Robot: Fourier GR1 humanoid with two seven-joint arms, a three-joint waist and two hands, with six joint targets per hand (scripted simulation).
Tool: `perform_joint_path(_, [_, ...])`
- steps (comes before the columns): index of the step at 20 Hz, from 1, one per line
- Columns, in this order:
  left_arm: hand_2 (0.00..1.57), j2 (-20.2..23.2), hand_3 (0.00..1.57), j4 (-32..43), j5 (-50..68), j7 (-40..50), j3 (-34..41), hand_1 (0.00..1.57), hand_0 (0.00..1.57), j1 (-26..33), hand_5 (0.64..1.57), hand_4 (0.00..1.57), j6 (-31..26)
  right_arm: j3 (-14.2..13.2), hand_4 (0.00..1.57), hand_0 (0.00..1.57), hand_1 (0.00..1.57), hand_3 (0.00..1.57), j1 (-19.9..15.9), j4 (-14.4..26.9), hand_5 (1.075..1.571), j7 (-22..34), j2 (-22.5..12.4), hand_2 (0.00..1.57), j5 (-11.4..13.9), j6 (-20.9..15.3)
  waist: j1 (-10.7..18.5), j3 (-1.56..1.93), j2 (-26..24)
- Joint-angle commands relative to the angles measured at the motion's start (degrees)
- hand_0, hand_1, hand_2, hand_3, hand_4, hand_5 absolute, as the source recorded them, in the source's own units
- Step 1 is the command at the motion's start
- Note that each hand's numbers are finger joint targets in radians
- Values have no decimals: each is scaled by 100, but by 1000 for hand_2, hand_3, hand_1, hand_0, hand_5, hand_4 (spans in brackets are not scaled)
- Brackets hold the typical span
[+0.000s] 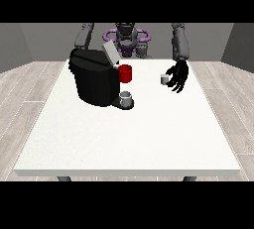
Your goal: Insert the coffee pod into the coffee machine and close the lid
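Observation:
A black coffee machine point(93, 81) stands on the white table point(129, 139) at the view's left, its grey lid point(110, 52) raised and tilted back. A red part point(125, 73) shows at its front, and a grey cup point(126, 98) sits on its base. The small grey coffee pod point(164, 79) rests on the table to the right of the machine. The hand at the view's right point(178, 76) hovers just right of the pod, fingers relaxed and spread, holding nothing. The other arm goes down behind the machine; its hand is hidden.
The table's front edge point(129, 172) lies far from the objects. Wooden floor surrounds the table on both sides.

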Motion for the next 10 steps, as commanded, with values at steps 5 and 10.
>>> perform_joint_path(5, [1313, -732, 1208, 50, -191, 279, -324, 1255, 1255, 100, 1571, 64, -148, -251, 403, 0, 0, 0, 68, 347, 1571, -70, -229, 0, -250, 240, 7, -78, -326])
perform_joint_path(10, [1392, -628, 1312, 198, -364, -220, -254, 1332, 1332, 70, 1571, 619, 155, -126, 400, 0, 0, 0, 109, 342, 1571, -10, 11, 0, -102, -113, 135, -82, -351])
